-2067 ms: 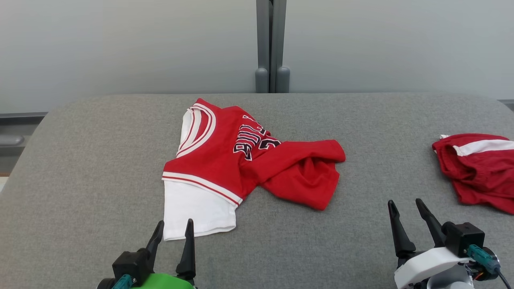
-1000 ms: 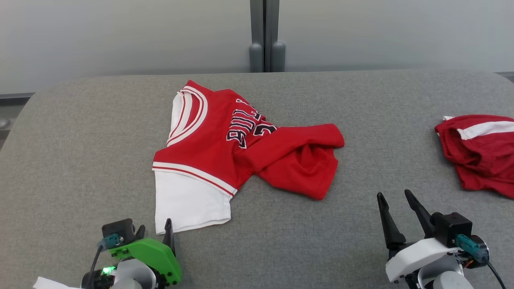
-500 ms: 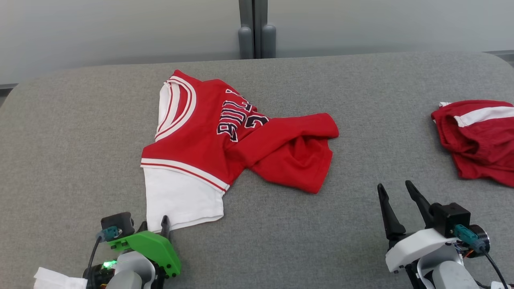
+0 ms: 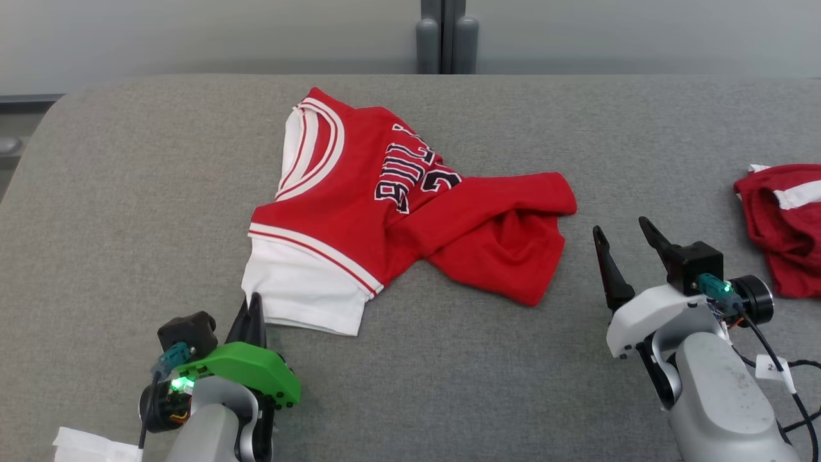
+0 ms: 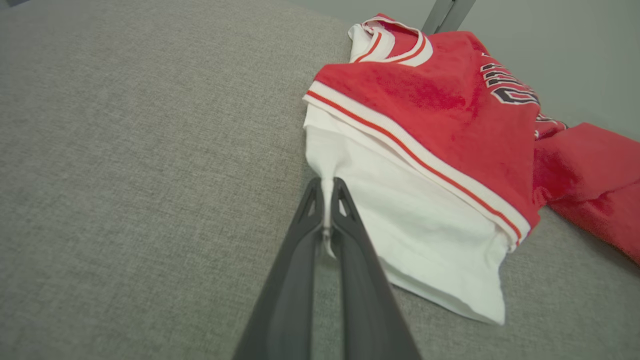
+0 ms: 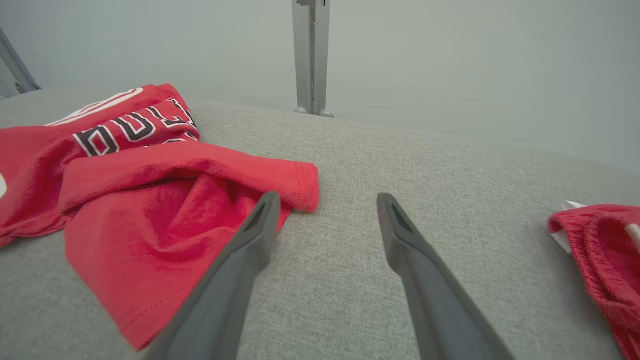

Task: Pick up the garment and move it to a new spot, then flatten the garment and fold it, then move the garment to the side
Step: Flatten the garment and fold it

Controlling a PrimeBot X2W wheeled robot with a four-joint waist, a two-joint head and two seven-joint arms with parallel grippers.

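Red with white trim and dark lettering, the garment [image 4: 385, 212] lies crumpled on the grey fabric surface [image 4: 128, 192], its lower half twisted over itself into a thick fold. Half a second ago the left gripper [image 4: 254, 308] sat at the near corner of the garment's white sleeve [image 4: 308, 295] with its 2 fingers apart. Now they are pressed together on that corner, and the left wrist view shows a thin ridge of white cloth pinched between the left gripper [image 5: 327, 200] tips. The sleeve has bunched and looks shorter than before. The right gripper [image 4: 621, 226] has come closer to the garment and now sits just beside the end of the red fold, its 2 fingers spread wide with nothing between them. In the right wrist view the right gripper [image 6: 328, 196] has one finger overlapping the fold's hem, though I cannot tell whether it touches. The whole head view has shifted, so the camera has moved. Well apart from the garment, beyond the right gripper, lies a second red garment [image 4: 782, 224] with a white stripe. Past the garment's far edge a grey post [image 4: 447, 32] stands against the pale wall [image 4: 192, 32]. Nothing lies between either gripper and the garment.
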